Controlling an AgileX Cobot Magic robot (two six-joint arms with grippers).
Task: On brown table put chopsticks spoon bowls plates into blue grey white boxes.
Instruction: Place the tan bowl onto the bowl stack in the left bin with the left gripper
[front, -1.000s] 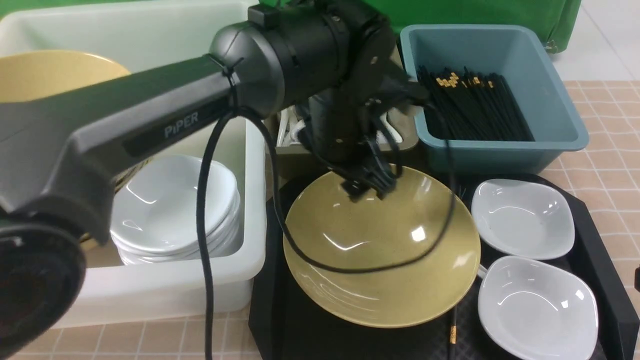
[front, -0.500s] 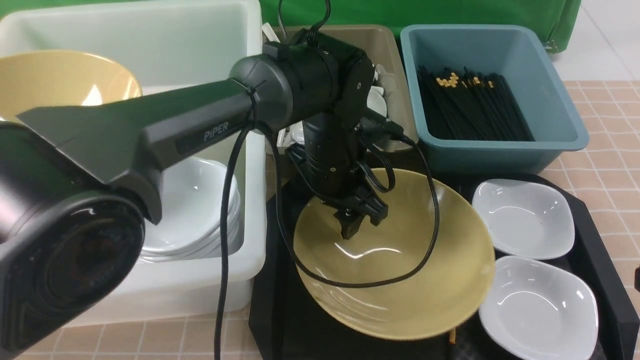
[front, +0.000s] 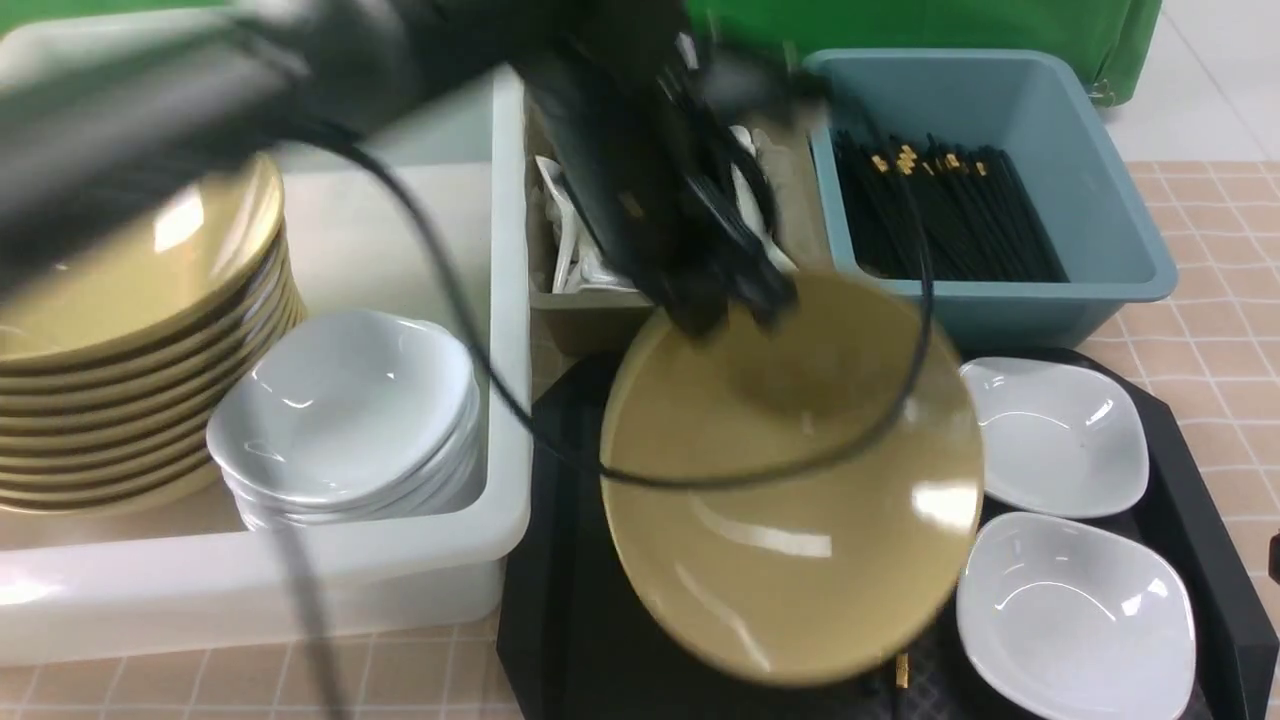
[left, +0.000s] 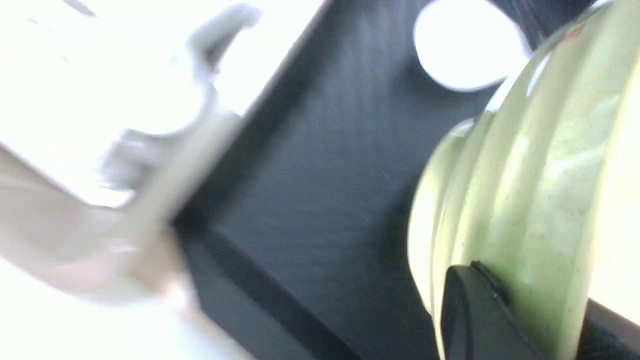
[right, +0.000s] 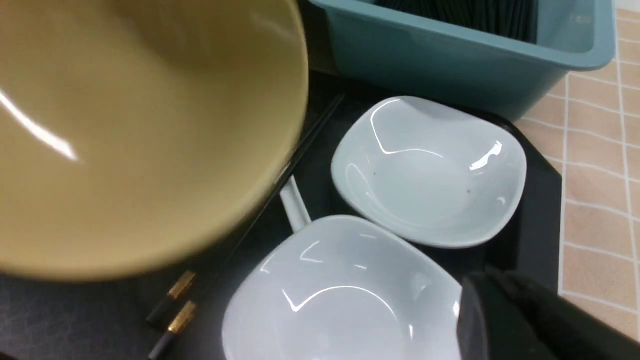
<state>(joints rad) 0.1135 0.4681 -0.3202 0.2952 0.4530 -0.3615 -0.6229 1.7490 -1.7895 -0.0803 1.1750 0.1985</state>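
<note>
Clamping the far rim of the yellow bowl (front: 790, 500), the left gripper (front: 725, 305) holds it tipped over the black tray (front: 560, 620), likely to carry it to the bowl stack (front: 120, 380) in the white tub (front: 300, 590) beside the tray; the right gripper (right: 505, 320) sits closed at the tray's opposite edge.

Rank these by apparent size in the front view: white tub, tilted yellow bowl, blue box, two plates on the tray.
1. white tub
2. yellow bowl, though nearer the camera than the box
3. blue box
4. near plate, then far plate
</note>
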